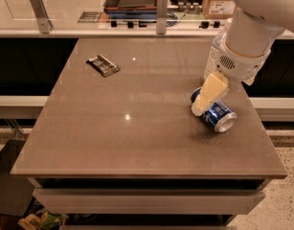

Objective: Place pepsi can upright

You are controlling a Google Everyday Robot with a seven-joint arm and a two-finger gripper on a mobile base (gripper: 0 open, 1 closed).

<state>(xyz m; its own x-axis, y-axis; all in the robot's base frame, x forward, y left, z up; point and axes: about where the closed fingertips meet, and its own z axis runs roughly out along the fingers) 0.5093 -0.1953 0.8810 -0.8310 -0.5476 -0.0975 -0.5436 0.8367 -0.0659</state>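
Observation:
The pepsi can (217,116), blue with silver ends, lies on its side on the right part of the brown table (137,128), one silver end facing the front right. My gripper (202,105), cream-coloured under a white arm, reaches down from the upper right. It sits right at the can's far left end and covers part of it.
A clear plastic water bottle (212,61) stands just behind the can, mostly hidden by the arm. A dark snack packet (103,65) lies at the table's far left. A counter with a glass barrier and a tray runs behind the table. The table's right edge is close to the can.

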